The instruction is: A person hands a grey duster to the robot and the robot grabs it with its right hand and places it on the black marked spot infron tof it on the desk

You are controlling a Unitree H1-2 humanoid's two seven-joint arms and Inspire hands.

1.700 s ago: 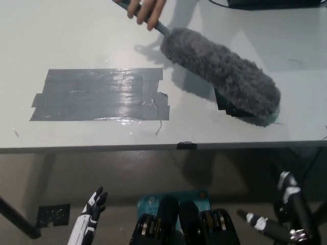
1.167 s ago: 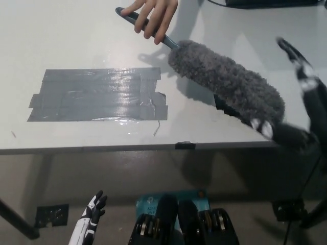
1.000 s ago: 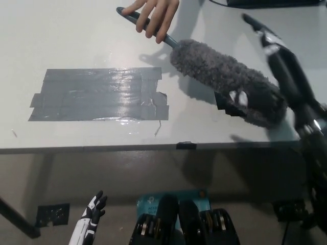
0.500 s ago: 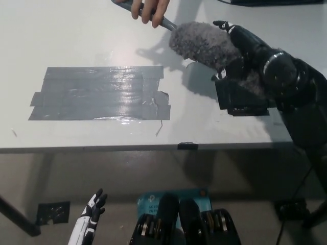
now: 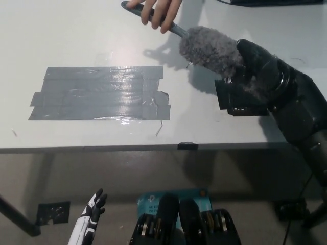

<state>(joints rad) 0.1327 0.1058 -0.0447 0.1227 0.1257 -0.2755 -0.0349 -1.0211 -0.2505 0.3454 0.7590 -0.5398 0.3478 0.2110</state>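
Duster [image 5: 208, 48] is up over the white table [image 5: 76, 35], just right of the big grey tape patch [image 5: 99, 93] and a bit further back from it. It's a fluffy grey thing on a dark handle, lying at a slant, with the handle end pointing up and away from the patch and the fluffy end dropping down toward the right.

A person's hand [image 5: 156, 10] has the handle end, right at the top edge of the view, up and right of the patch. The robot's black right hand [image 5: 258, 71] is wrapped over the far fluffy end, fingers curled around the fibres, so both of them have hold of it at once. Grey fluff pokes out between the black fingers.

Right under that hand there's a smaller black marked spot [image 5: 240, 102] on the table, well to the right of the tape patch, partly covered by the hand and arm.

White left hand [image 5: 91, 217] is way down below the table edge, under the patch's left half, just hanging there with its fingers spread and nothing in it.
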